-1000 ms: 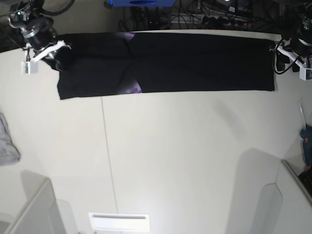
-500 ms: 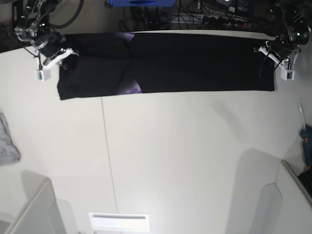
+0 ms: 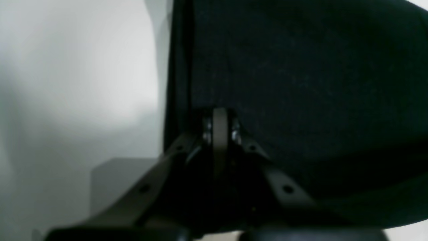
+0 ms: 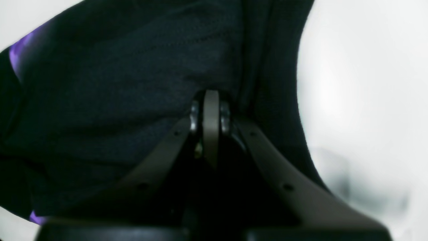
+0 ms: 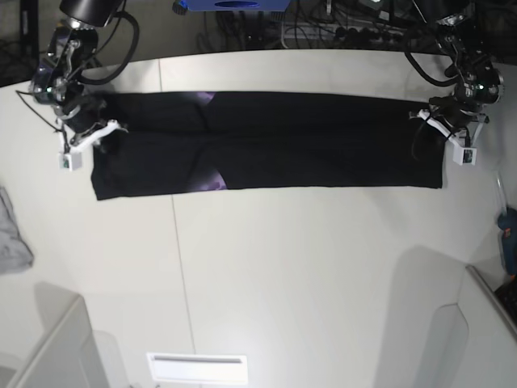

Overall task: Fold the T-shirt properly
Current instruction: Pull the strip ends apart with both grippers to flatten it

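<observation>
Base view: the T-shirt (image 5: 275,141) lay as a long band across the far bench (image 5: 307,275). The left gripper (image 5: 440,123) and right gripper (image 5: 95,133) each clenched one end, probably to draw it taut for folding.
</observation>
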`<state>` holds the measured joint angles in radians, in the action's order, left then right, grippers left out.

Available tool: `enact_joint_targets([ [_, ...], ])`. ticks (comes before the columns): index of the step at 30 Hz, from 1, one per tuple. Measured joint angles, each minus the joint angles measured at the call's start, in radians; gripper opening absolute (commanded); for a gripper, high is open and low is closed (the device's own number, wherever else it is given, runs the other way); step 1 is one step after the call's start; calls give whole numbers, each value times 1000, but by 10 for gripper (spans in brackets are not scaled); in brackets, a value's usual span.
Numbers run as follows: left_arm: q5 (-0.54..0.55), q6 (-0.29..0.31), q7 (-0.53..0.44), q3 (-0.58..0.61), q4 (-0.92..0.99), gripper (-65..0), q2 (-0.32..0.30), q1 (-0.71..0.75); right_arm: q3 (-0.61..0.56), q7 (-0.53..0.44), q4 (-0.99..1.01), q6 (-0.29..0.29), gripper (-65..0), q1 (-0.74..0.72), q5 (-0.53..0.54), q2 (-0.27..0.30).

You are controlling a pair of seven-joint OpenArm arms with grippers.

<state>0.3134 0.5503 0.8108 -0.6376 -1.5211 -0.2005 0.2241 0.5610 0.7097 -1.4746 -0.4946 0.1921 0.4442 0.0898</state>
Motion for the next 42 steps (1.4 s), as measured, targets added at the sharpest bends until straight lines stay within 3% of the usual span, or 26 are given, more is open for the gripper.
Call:
enact_joint_targets([
  [6,-24,0,48,-4,-89,-650,6,40,0,34,-109,15,-650,47,-42,-39],
  [11,-24,0,63,-106,-214,-650,20,60,-7,57,-262,11,-650,84,-55,-77],
  [14,-21,1,165,-165,-301,-650,46,60,-7,53,-333,-55,-650,85,-48,-90],
  [19,171,2,185,-274,-341,-650,50,62,-6,129,-374,-83,-650,101,-53,-105],
  [21,192,0,186,-303,-341,-650,45,82,-7,133,-374,-83,-650,102,-52,-106],
  [22,192,0,194,-311,-341,-614,44,90,-7,132,-374,-83,-650,101,-52,-106],
  [26,214,1,180,-302,-295,-235,14,75,-7,130,-378,-83,-650,120,-52,-105],
  [28,212,1,174,-301,-243,-140,14,66,-7,133,-378,-83,-650,121,-53,-106],
  [34,204,0,185,-292,-72,-176,18,-18,-7,134,-381,-83,-650,121,-52,-106],
  [42,196,0,179,-181,39,-179,5,-68,-7,129,-381,-83,-650,122,-52,-105],
])
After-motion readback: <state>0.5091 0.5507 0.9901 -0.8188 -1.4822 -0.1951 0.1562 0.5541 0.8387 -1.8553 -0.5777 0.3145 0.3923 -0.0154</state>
